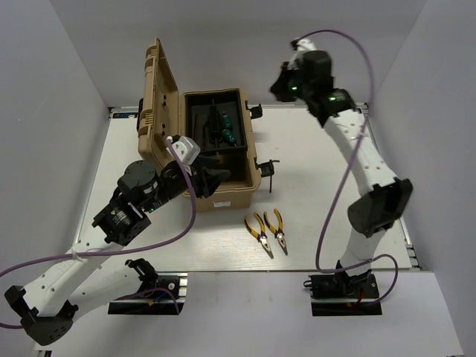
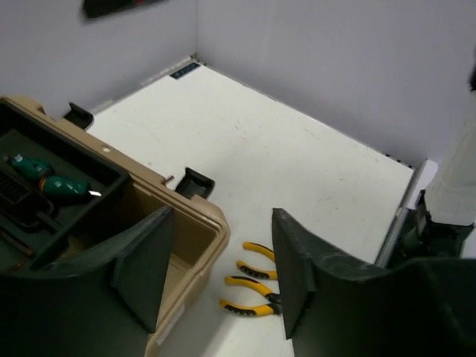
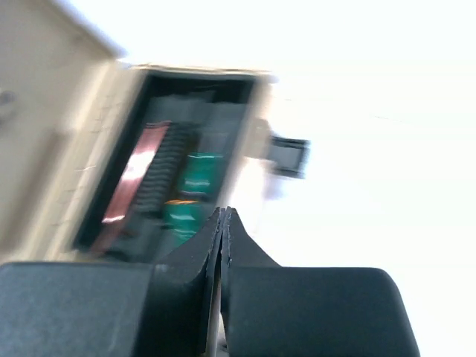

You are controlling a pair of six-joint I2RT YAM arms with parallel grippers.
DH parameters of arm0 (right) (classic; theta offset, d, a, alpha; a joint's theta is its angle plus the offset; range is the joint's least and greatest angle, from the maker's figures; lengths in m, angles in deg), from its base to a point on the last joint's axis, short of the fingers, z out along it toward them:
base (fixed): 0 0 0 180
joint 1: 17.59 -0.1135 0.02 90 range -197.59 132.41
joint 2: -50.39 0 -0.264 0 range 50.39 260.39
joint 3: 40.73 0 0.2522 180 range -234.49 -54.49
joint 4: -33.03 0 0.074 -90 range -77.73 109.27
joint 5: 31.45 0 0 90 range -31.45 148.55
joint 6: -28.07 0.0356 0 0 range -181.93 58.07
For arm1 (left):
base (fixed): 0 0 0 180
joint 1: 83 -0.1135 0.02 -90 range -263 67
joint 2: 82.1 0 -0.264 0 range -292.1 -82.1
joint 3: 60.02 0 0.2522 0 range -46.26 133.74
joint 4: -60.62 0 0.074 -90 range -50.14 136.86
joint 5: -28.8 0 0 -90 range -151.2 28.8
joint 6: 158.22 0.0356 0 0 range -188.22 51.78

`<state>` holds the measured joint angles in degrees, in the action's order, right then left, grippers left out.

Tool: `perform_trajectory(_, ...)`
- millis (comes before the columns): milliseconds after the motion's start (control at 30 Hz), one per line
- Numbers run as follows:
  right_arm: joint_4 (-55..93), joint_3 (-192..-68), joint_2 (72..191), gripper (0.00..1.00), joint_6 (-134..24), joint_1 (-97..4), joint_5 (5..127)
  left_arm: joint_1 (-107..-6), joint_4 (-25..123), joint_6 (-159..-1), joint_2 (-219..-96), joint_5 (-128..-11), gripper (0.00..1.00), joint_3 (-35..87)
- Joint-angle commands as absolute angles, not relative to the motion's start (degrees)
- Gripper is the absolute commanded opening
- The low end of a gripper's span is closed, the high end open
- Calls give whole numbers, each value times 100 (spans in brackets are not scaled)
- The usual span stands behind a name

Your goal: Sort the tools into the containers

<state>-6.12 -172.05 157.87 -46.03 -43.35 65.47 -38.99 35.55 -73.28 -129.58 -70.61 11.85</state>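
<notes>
- Pliers point(image 1: 258, 236): two pairs with yellow handles lie side by side on the table point(image 1: 297, 201), low in the middle of the top view. They are just below the box point(image 1: 223, 199) and not in it yet.
- Two green screwdrivers lie inside the box, toward its upper right.
- No hex keys can be picked out, because the inside of the box is too dark.
- Up the middle of the top view sits the box, with its lid point(image 1: 160, 97) standing open on the left.
- Over the lower left part of the box hangs the left gripper point(image 1: 212, 178). Its fingers are spread wide with nothing between them.
- At the upper right, beyond the box, the right gripper point(image 1: 286, 80) is high up. Its fingers are pressed together and hold nothing.
- What could go wrong:
  - The left gripper is close to the box wall. Going down to the pliers, it could bump the box and push it.
  - The two pairs lie very near each other. A grab at one could drag or flip the other.
  - A grab at the thin tips could slip. The fat handles look safer.
  - If both arms go for the box at once, they could hit each other.
</notes>
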Motion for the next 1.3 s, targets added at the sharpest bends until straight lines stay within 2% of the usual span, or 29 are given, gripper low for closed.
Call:
perform_trajectory(0,-1785,-16524,15446,0,-4981,-3695,5319,-3879,3411,-7393,-12859,-6877,54,1053)
perform_trajectory(33,-1965,-16306,15506,0,-4963,-3632,5423,-3879,3350,-7393,-12911,-6780,11,982)
perform_trajectory(67,-2132,-16112,15568,5,-4989,-3579,5537,-3879,3297,-7393,-12912,-6544,0,981)
perform_trajectory(100,-2516,-16041,15621,24,-5007,-3492,5695,-3879,3219,-7393,-12982,-6490,0,981)
perform_trajectory(133,-2555,-15779,15778,32,-5103,-3482,5984,-3879,3157,-7393,-13052,-6489,0,921)
perform_trajectory(200,-2547,-15426,15850,39,-5147,-3552,6259,-3879,3156,-7454,-13053,-6489,0,858)
perform_trajectory(233,-2468,-15198,15954,39,-5130,-3570,6355,-3879,3156,-7455,-13053,-6550,6,806)
perform_trajectory(333,-2423,-15134,16209,39,-4955,-3719,6400,-3879,2893,-7516,-13053,-6603,36,806)
perform_trajectory(367,-2502,-15265,16471,39,-4911,-3737,6409,-3879,2823,-7516,-13053,-6603,56,806)
perform_trajectory(433,-2573,-15397,16649,43,-4779,-3737,6522,-3879,2648,-7516,-12982,-6664,66,701)
perform_trajectory(633,-2432,-15460,17123,43,-4559,-3859,6567,-3879,2523,-7622,-12570,-6665,71,349)
perform_trajectory(1100,-2265,-15460,17598,43,-4391,-4334,5884,-3879,2357,-7727,-12200,-6612,71,129)
perform_trajectory(1267,-2353,-15443,17616,29,-4365,-4493,4968,-3879,2357,-7780,-12086,-6612,71,24)
